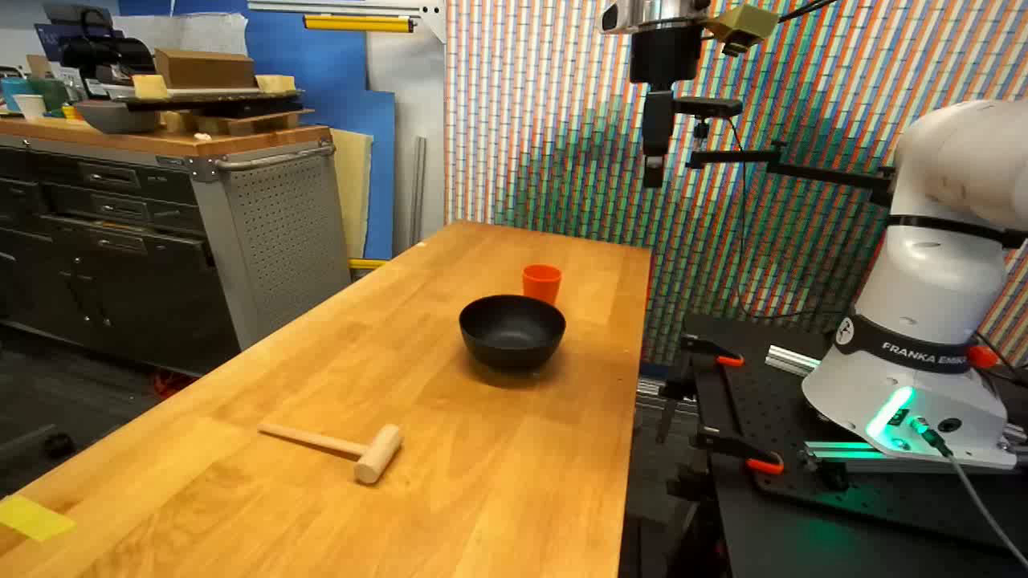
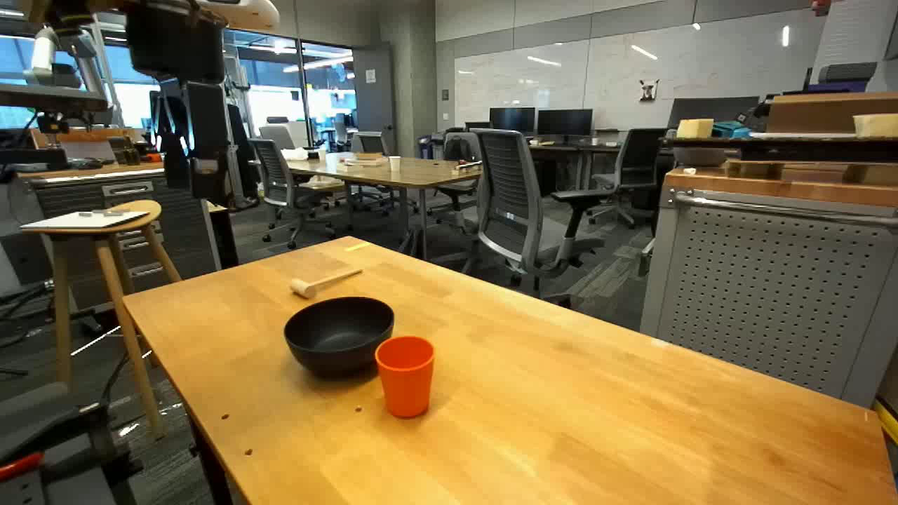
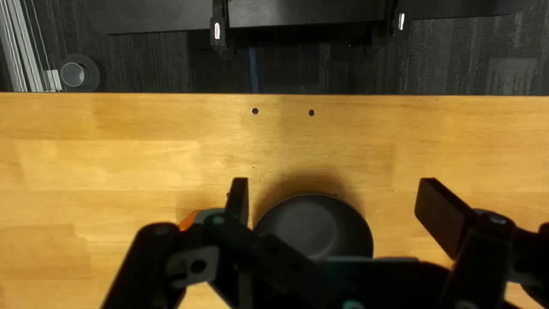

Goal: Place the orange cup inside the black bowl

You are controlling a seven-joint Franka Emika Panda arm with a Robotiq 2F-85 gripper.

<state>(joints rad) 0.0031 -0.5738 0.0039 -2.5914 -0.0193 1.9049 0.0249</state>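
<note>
The orange cup [image 1: 542, 281] stands upright and empty-looking on the wooden table, close beside the black bowl [image 1: 512, 333]. In an exterior view the cup [image 2: 405, 379] is in front of the bowl [image 2: 337, 337] and overlaps its edge. Whether they touch cannot be told. My gripper [image 1: 654, 172] is high above the table, pointing down. In the wrist view the gripper [image 3: 332, 189] has its fingers wide apart with nothing between them. The bowl [image 3: 313, 227] shows below, partly hidden by the gripper. Only a sliver of the cup [image 3: 187, 220] shows behind the left finger.
A small wooden mallet [image 1: 377, 453] lies on the table [image 1: 514, 498] past the bowl. A yellow tape strip [image 1: 36, 518] marks the table's edge. A grey cabinet [image 1: 281, 217] stands beside the table. A stool [image 2: 126, 217] stands off the table's side.
</note>
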